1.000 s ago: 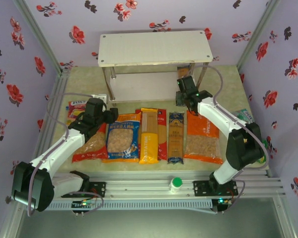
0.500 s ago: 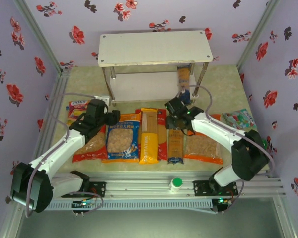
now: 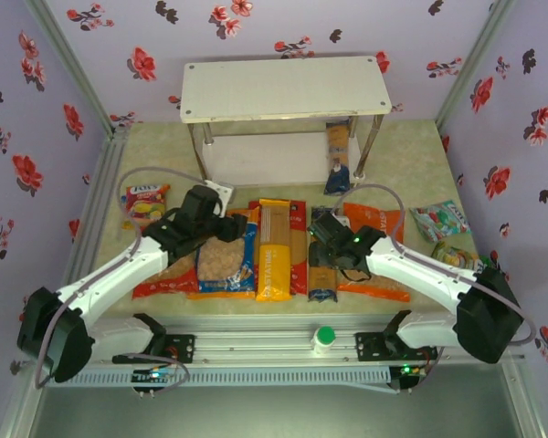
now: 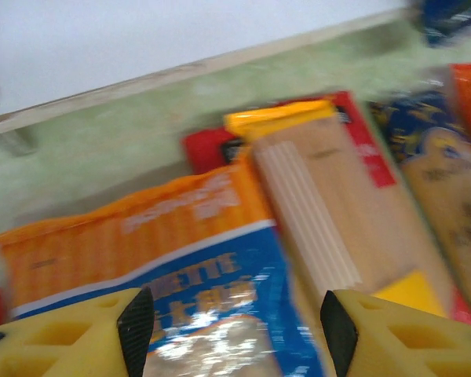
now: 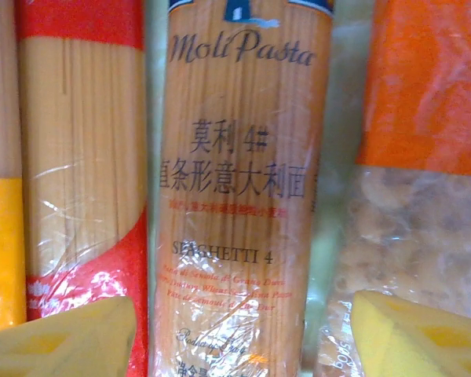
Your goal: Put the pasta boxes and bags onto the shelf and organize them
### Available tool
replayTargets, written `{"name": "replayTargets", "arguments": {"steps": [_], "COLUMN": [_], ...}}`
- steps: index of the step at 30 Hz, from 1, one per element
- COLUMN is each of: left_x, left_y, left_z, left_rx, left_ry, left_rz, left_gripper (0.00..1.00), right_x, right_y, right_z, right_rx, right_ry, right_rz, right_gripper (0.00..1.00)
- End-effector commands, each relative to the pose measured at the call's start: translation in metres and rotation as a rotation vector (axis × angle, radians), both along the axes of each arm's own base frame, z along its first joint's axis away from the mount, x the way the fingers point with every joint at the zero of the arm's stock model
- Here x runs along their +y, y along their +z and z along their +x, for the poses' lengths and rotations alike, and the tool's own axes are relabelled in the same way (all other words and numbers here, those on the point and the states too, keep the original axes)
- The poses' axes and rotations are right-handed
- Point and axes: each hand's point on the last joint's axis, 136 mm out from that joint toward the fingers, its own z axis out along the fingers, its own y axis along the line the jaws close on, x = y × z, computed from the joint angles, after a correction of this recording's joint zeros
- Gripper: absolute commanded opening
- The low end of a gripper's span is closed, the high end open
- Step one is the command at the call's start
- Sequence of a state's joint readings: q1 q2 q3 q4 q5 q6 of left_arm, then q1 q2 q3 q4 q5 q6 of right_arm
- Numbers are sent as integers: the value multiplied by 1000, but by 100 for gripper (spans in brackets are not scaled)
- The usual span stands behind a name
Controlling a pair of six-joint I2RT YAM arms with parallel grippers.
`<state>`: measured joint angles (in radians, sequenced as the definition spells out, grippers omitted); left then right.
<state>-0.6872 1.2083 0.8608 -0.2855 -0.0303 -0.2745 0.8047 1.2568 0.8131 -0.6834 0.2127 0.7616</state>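
Long narrow spaghetti pack [image 5: 239, 196], glossy clear film over straight strands, runs down the right wrist view's centre; right gripper [image 5: 243, 318] with jaws apart, one each side; crinkly orange bag [image 5: 424, 157] just right; left gripper [image 4: 231, 318], jaws apart, over the blue-and-orange pillow bag [image 4: 165, 267]; white-boarded, metal-legged shelf [image 3: 283, 87] upper centre, dark blue pack [image 3: 338, 157] at its lower tier's right end.

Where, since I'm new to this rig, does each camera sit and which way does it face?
Top external: above, behind the bases, looking down on table, shelf, both arms, left gripper, right gripper.
Left wrist: low, facing the blue bag and yellow pack; own fingers below.
Right wrist: straight down on the dark blue pack; own fingers below.
Shared: all three show that dark blue pack.
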Motion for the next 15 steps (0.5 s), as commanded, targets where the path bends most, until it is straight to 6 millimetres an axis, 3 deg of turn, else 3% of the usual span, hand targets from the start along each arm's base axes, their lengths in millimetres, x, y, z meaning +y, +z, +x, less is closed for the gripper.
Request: {"name": "replayTargets", "arguments": {"steps": [1, 7, 15], "left_x": [-28, -29, -30], "left_y": [8, 10, -17], "left_z": [-15, -14, -15], "left_rx": [34, 47, 104], "left_ry": [-92, -66, -65], "left_rz": [-9, -27, 5], "left_gripper": [61, 67, 68], "right_x": [-8, 5, 16], "right_y": [5, -12, -45], "right_z": [5, -8, -13], "right_rx": [-27, 63, 129], "right_ry": [-84, -46, -37], "right_rz": [17, 33, 14], "right_gripper": [74, 75, 76]}}
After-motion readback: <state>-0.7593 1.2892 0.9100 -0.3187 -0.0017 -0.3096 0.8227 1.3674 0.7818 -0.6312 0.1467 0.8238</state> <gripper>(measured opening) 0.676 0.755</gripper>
